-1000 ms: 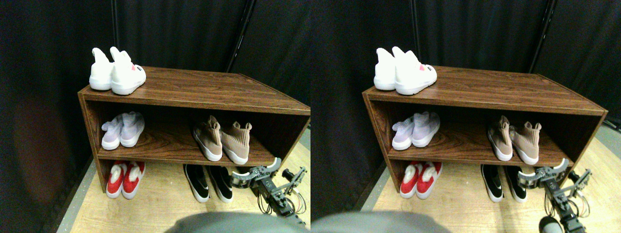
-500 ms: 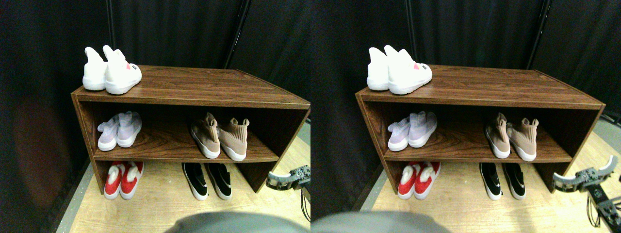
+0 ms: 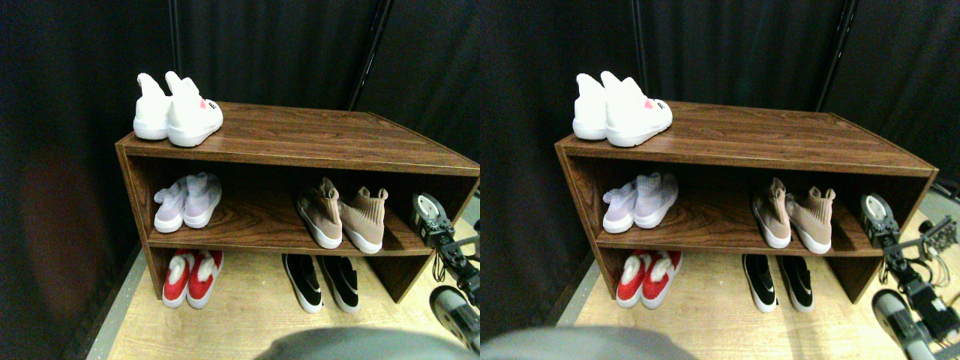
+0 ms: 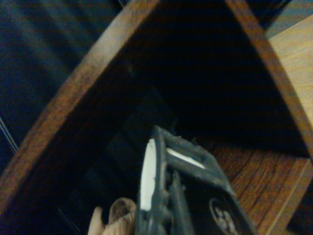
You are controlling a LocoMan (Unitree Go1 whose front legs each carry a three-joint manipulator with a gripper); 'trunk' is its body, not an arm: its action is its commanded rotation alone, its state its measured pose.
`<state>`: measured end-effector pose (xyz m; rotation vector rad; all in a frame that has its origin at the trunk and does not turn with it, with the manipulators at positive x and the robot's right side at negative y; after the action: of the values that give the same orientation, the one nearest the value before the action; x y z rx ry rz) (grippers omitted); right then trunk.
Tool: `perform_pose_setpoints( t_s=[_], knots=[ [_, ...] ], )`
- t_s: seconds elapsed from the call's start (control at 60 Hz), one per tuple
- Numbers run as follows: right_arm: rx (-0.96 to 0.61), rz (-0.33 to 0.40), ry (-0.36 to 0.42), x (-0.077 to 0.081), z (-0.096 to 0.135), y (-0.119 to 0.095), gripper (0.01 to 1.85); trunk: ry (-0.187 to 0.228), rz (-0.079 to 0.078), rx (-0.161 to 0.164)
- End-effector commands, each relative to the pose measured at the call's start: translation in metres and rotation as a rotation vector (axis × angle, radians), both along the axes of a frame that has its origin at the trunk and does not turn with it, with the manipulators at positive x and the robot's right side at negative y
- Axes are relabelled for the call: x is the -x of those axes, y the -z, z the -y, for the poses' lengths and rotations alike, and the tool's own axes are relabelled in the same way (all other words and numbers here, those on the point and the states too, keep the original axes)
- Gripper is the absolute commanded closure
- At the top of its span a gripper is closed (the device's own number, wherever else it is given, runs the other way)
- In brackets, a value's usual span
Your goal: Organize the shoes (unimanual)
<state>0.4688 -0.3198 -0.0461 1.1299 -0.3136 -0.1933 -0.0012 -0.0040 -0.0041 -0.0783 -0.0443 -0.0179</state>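
A dark wood-grain shoe rack (image 3: 300,139) stands against a black curtain (image 3: 285,45), holding three of the five pairs of small shoes around it. A pair of tan knit high sock-shoes (image 3: 341,216) with white soles sits on the middle shelf toward its right end, toes forward, the two shoes just beside each other and angled slightly apart. On the pale wood floor (image 3: 247,315) under the shelf, a pair of black low slip-ons (image 3: 321,281) with white soles and white marks lies side by side. White high-tops (image 3: 174,112) stand on the rack's top at its left corner, pale lilac shoes (image 3: 187,202) on the middle shelf's left, red shoes with white lining (image 3: 192,277) on the floor below them. The right gripper (image 3: 427,214) is raised at the shelf's right end, near the tan pair but apart from it; whether its jaws are parted or closed cannot be told. In the wrist view, a tan cuff (image 4: 115,218) shows beside the dark jaw.
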Motion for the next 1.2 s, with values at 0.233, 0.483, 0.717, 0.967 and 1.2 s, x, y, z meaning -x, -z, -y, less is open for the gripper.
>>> perform_pose_setpoints(
  t_s=[0.233, 0.483, 0.717, 0.967, 1.2],
  knots=[
    [-0.019, -0.030, 0.040, -0.031, 0.000, 0.012, 1.80, -0.016, -0.012, 0.023],
    [-0.049, -0.078, -0.037, -0.042, -0.014, 0.028, 1.80, -0.036, -0.025, 0.039],
    [-0.082, -0.116, -0.038, -0.047, -0.034, 0.039, 1.80, -0.056, -0.032, 0.056],
    [-0.134, -0.133, -0.065, -0.049, -0.047, 0.043, 1.80, -0.067, -0.035, 0.068],
    [-0.131, -0.118, -0.060, -0.047, -0.056, 0.045, 1.80, -0.073, -0.035, 0.075]
  ],
)
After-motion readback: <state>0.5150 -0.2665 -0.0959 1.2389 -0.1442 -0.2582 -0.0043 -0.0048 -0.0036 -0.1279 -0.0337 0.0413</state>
